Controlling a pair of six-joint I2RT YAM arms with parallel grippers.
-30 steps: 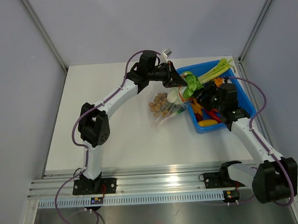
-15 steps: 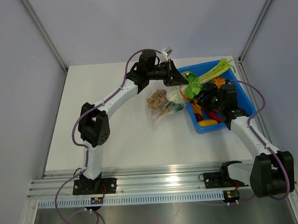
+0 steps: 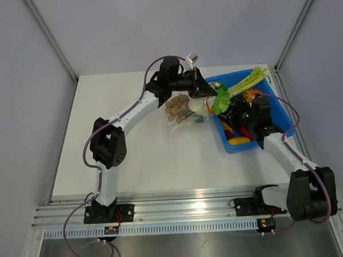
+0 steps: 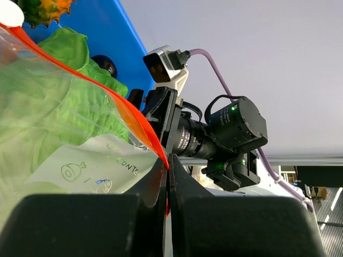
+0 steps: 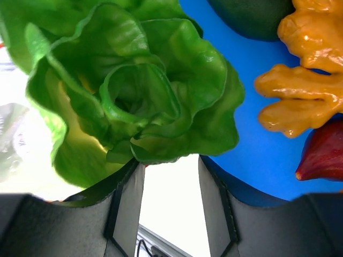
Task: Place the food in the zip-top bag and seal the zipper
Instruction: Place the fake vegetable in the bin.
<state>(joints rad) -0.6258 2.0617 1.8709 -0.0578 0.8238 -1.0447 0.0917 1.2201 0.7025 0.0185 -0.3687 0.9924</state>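
The left claw (image 4: 167, 163) is pressed together on the zipper (image 4: 120, 107). It holds the mouth of the zip-top bag (image 3: 189, 117) up at the left edge of the blue bin (image 3: 277, 108), while the rest of the bag, with the cluster of brown balls (image 3: 178, 107) inside, slopes down to the counter (image 3: 133, 159). The right claw (image 5: 170, 160) has its fingers apart with the white-green cabbage (image 5: 144, 80) right at their tips, by the bag's mouth; I cannot tell whether they pinch it.
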